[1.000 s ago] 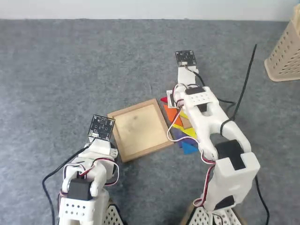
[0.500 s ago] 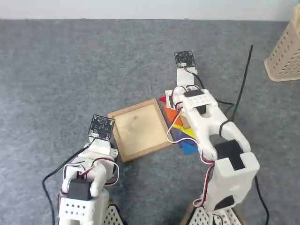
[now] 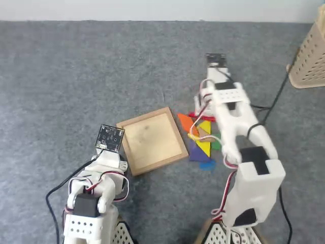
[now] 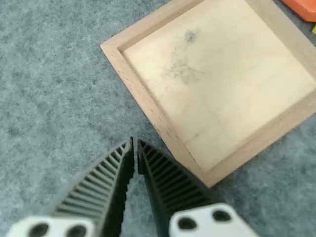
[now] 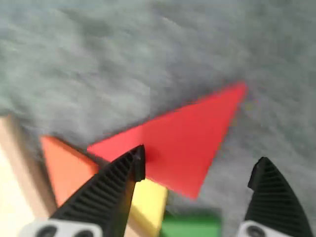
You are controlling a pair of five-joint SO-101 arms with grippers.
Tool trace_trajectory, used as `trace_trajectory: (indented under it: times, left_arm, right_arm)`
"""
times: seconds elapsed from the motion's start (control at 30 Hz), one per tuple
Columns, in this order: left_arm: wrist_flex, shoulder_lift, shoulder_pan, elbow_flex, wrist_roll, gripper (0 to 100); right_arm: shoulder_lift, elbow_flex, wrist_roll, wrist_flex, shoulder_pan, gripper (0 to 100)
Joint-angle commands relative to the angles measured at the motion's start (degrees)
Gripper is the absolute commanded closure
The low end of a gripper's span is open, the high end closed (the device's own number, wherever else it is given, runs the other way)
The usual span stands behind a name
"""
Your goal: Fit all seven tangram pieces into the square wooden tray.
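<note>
The square wooden tray [image 3: 152, 140] lies tilted on the grey carpet and holds no pieces. The tangram pieces lie in a cluster just right of it: an orange parallelogram [image 3: 185, 123], a yellow triangle [image 3: 204, 145], a green piece [image 3: 216, 144] and a blue piece [image 3: 207, 163]. My right gripper [image 5: 201, 160] is open, low over the red triangle [image 5: 187, 133], with one finger at its edge. Beside it lie the orange parallelogram [image 5: 66, 165] and a yellow piece [image 5: 148, 200]. My left gripper [image 4: 134, 144] is shut on nothing, just off the tray's [image 4: 217, 89] near corner.
A cream slatted basket [image 3: 310, 56] stands at the far right edge. A black cable [image 3: 277, 99] runs beside the right arm. Open carpet lies left of and behind the tray.
The right arm has swung to the right, away from the tray, uncovering more of the piece cluster. The left arm has not moved.
</note>
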Motion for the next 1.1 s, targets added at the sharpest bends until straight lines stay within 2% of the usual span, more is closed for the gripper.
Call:
trace_trajectory:
  times: [0.0, 0.13, 0.33, 0.43, 0.67, 0.77, 1.07]
  left_arm:
    - [0.4, -1.2, 0.0, -1.1, 0.4, 99]
    - [0.4, -1.2, 0.0, -1.1, 0.4, 99]
    - [0.4, -1.2, 0.0, -1.1, 0.4, 99]
    - [0.4, -1.2, 0.0, -1.1, 0.4, 99]
    - [0.4, -1.2, 0.0, -1.1, 0.4, 99]
    - [0.4, -1.2, 0.0, -1.1, 0.4, 99]
    - [0.4, -1.2, 0.0, -1.1, 0.4, 99]
  right_arm:
    - [0.1, -2.3, 4.0, 5.9, 5.9, 66.6]
    - [0.0, -2.3, 7.4, 6.9, 9.8, 66.5]
    - [-7.7, -2.0, 7.3, 10.2, 9.8, 66.5]
    - [-10.9, -2.0, 4.7, 10.0, 8.2, 66.4]
    - [-9.9, -2.3, 3.9, 7.7, -0.9, 66.4]
    - [-6.8, -2.3, 0.2, 5.0, -1.4, 66.4]
    - [1.5, -2.3, -4.7, 4.6, -1.0, 66.5]
